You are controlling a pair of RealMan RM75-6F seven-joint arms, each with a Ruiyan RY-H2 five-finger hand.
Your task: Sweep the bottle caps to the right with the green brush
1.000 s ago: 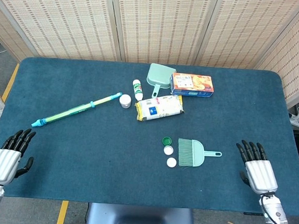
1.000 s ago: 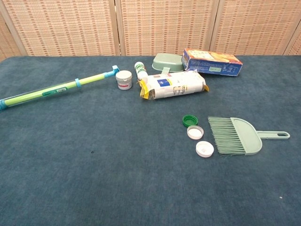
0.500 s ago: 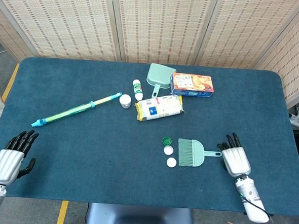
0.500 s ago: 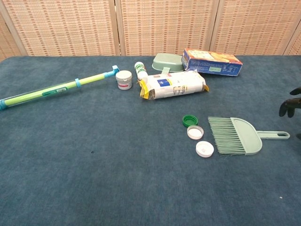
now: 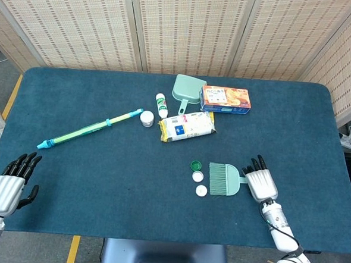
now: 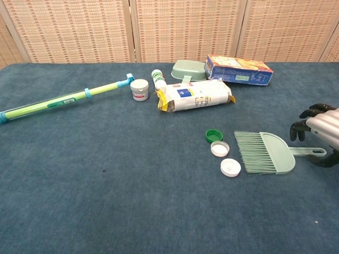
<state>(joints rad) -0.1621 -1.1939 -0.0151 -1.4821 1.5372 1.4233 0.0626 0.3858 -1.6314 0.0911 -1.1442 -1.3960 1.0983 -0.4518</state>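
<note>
Chest view | right hand (image 6: 321, 132) fingers (image 6: 302, 127) curled, apart, just above green brush (image 6: 267, 153) handle, holding nothing

A green brush (image 5: 224, 178) is seen lying flat on the blue table (image 5: 101, 180), its bristles turned to 9 o'clock. Three bottle caps (image 5: 198, 176) are lined up just beside the bristles. The right hand (image 5: 260, 183) is placed over the handle at 3 o'clock. The left hand (image 5: 8, 187) is held at the table's near left corner.
</note>
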